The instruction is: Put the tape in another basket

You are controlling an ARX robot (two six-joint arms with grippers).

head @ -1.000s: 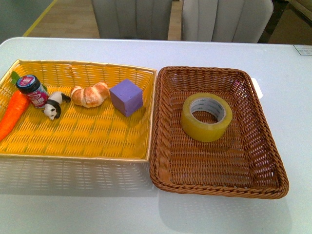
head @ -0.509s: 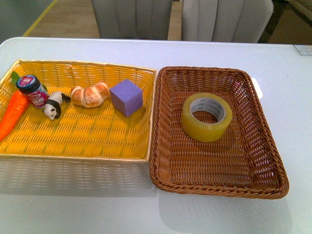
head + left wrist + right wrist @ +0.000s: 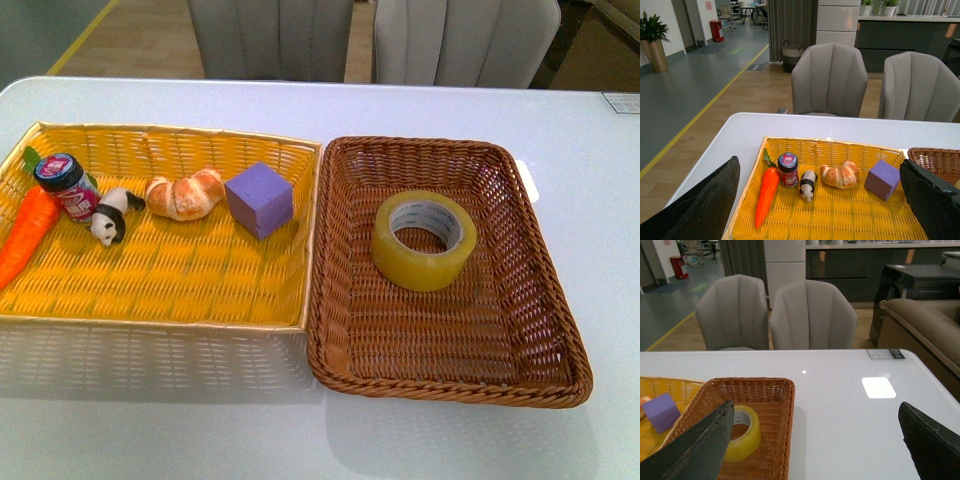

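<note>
Tape [image 3: 424,240], a yellowish roll lying flat with its white core up, sits inside the brown wicker basket [image 3: 545,290] on the white table [image 3: 450,105], toward the basket's far half. Just beside it, touching along one edge, a yellow tray-basket [image 3: 160,290] holds a carrot [image 3: 27,235], a small jar [image 3: 66,186], a panda figure [image 3: 111,215], a croissant [image 3: 186,194] and a purple cube [image 3: 259,199]. Both wrist cameras show the left gripper [image 3: 820,210] and right gripper [image 3: 815,450] spread wide, released and holding nothing, raised above the table's near side. Two grey chairs [image 3: 370,40] stand behind.
</note>
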